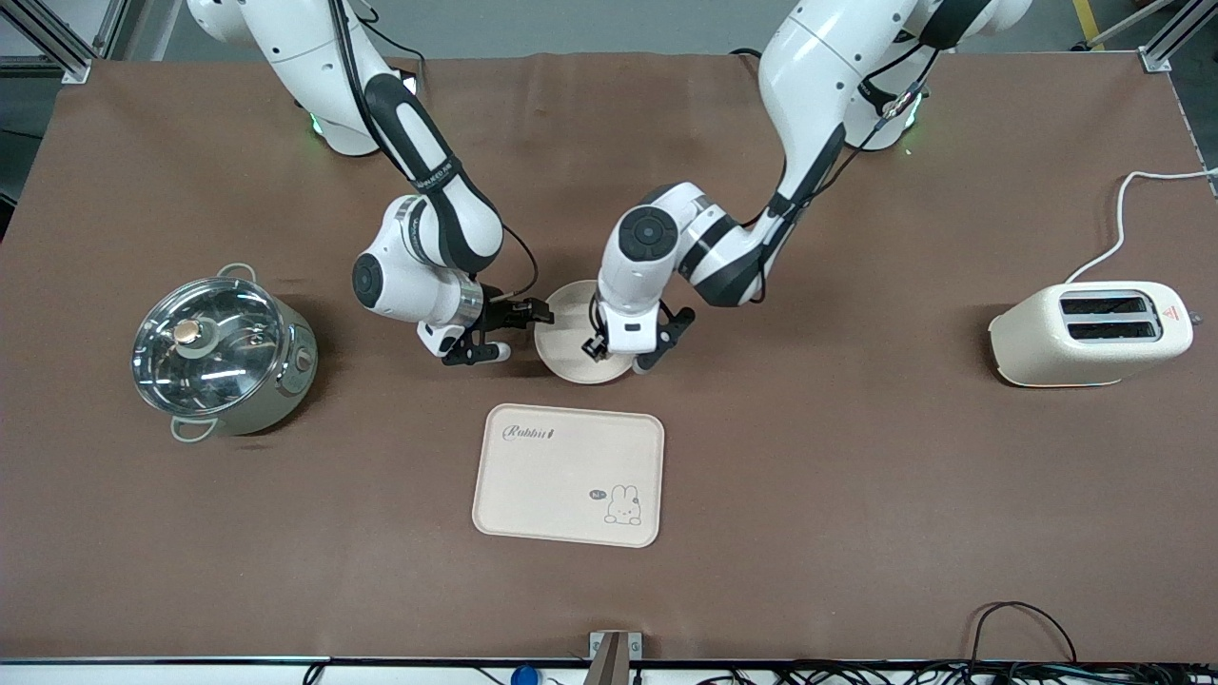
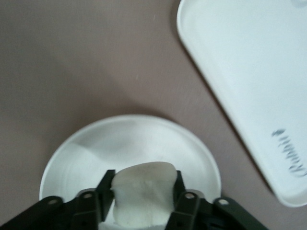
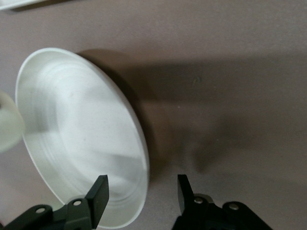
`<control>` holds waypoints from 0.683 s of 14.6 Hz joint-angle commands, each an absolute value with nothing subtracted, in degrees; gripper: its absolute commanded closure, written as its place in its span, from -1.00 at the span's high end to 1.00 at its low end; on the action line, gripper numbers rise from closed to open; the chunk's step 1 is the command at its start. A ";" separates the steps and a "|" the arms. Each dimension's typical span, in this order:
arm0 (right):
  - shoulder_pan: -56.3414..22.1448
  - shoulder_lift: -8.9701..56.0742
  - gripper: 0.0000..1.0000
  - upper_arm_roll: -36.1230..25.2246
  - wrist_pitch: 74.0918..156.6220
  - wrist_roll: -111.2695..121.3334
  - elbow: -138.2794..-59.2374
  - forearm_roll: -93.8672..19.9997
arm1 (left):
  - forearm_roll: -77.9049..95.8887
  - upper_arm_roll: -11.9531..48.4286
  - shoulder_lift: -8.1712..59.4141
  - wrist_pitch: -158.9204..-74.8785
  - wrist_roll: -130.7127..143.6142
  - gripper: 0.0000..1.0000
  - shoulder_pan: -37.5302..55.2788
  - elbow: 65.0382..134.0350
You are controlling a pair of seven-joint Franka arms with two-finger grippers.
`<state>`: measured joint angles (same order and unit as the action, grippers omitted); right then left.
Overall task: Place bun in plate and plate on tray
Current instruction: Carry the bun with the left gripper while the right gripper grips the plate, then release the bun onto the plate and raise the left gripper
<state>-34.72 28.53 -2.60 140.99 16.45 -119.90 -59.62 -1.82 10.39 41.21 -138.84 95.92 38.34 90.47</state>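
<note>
The small off-white, soft-looking bun (image 2: 143, 191) sits pinched between the left gripper's (image 2: 144, 194) black fingers, just over the round, shallow cream-white plate (image 2: 129, 143). It looks light and squashy, so a gentle side pinch should do. The plate seems stiff and smooth, best taken at its raised rim; the right gripper (image 3: 141, 194) straddles that rim with its fingers spread, holding nothing. The cream rectangular tray (image 1: 568, 474) with the rabbit drawing lies nearer the front camera.

"rabbit" script on one corner of the tray (image 1: 568, 474), diagonally opposite a small rabbit drawing (image 1: 623, 505)
</note>
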 commanded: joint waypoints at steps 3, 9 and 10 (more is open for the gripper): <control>-34.72 31.11 0.08 -2.46 142.03 18.28 -118.48 -61.79 | -2.11 10.02 41.57 -138.52 97.65 1.00 39.64 89.03; -34.72 32.08 -0.11 -2.46 142.12 18.19 -117.07 -62.67 | -2.46 9.93 39.38 -137.55 97.47 1.00 38.94 85.78; -34.80 32.08 -0.24 -2.46 142.12 18.28 -116.90 -62.93 | -2.90 9.32 38.59 -137.29 97.12 1.00 38.67 85.78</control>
